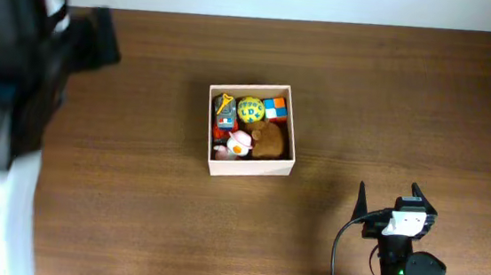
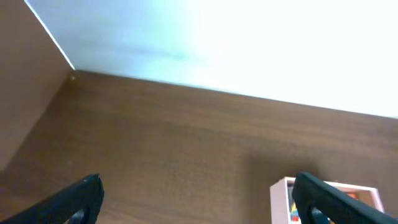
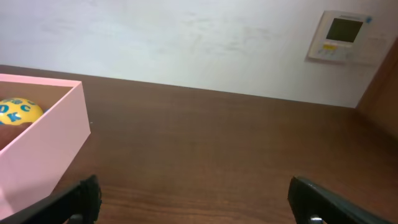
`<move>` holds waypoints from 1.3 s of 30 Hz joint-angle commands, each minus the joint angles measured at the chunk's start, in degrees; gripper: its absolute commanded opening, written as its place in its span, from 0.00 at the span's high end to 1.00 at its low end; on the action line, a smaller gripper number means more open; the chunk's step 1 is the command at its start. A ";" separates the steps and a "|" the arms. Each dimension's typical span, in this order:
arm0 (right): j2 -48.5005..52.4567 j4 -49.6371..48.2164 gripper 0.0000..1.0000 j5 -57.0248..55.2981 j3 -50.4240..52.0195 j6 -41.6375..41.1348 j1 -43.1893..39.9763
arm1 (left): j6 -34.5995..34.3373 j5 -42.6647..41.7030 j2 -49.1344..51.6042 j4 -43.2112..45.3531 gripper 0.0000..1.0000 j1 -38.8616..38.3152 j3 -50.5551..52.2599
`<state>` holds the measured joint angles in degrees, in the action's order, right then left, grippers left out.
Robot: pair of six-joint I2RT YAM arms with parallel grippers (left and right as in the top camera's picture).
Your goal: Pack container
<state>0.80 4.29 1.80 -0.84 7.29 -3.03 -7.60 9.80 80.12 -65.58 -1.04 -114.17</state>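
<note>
The container [image 1: 252, 166] is a square white-walled box in the middle of the table. Inside it lie a yellow ball [image 1: 250, 110], a colour cube [image 1: 274, 108], a brown plush [image 1: 269, 141], a white and pink toy [image 1: 239, 142] and a grey toy [image 1: 224, 109]. My right gripper [image 1: 389, 196] stands open to the container's lower right, apart from it, with nothing between its fingers. The right wrist view has the box wall [image 3: 50, 143] and the yellow ball [image 3: 18, 111] at its left. My left gripper [image 2: 199, 193] is open over bare wood, with a corner of the container [image 2: 280, 194] behind its right finger [image 2: 323, 196].
The left arm [image 1: 19, 73] is a big blurred dark shape at the overhead view's left edge. The table's far edge meets a pale wall [image 1: 329, 2]. A wall control panel [image 3: 342, 34] hangs beyond the table's right end.
</note>
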 commanded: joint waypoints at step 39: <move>-0.61 -0.04 0.01 0.35 0.52 -0.24 -0.48 | -0.55 -4.48 -74.53 66.49 0.01 0.35 105.74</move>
<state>0.80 4.27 1.80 -0.84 7.29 -3.03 -7.81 6.15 7.60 0.54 -1.04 -10.22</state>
